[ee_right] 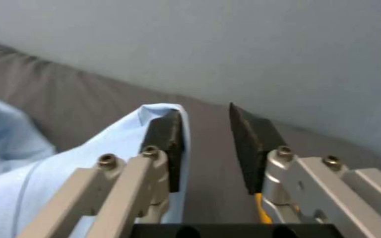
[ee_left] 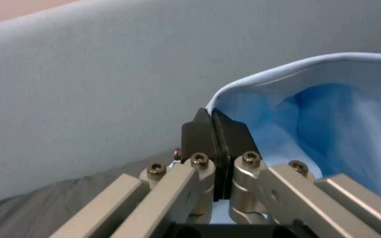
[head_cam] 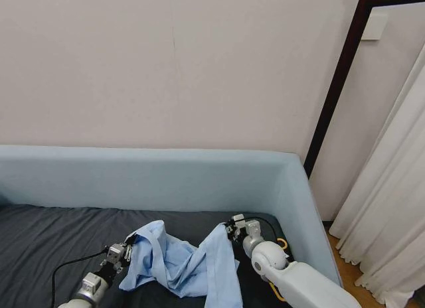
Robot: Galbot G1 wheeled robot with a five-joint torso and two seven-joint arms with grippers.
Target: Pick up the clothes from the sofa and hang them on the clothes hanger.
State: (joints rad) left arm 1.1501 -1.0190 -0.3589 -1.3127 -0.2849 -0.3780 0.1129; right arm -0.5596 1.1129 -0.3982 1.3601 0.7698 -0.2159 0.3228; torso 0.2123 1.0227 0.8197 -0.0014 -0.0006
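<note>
A light blue shirt (head_cam: 179, 265) lies crumpled on the dark grey seat (head_cam: 40, 235) of the sofa, with two corners lifted. My left gripper (head_cam: 131, 243) is at the shirt's left raised edge. In the left wrist view it (ee_left: 212, 124) is shut on the hem of the shirt (ee_left: 323, 114). My right gripper (head_cam: 230, 230) is at the right raised corner. In the right wrist view it (ee_right: 204, 134) stands open, and a corner of the shirt (ee_right: 58, 168) drapes against one finger (ee_right: 166, 136), with bare seat showing in the gap.
The sofa's pale blue backrest (head_cam: 133, 178) runs behind the shirt, and its right armrest (head_cam: 292, 202) is close to my right arm. A dark door frame (head_cam: 339, 76) and white curtains (head_cam: 392, 208) stand to the right.
</note>
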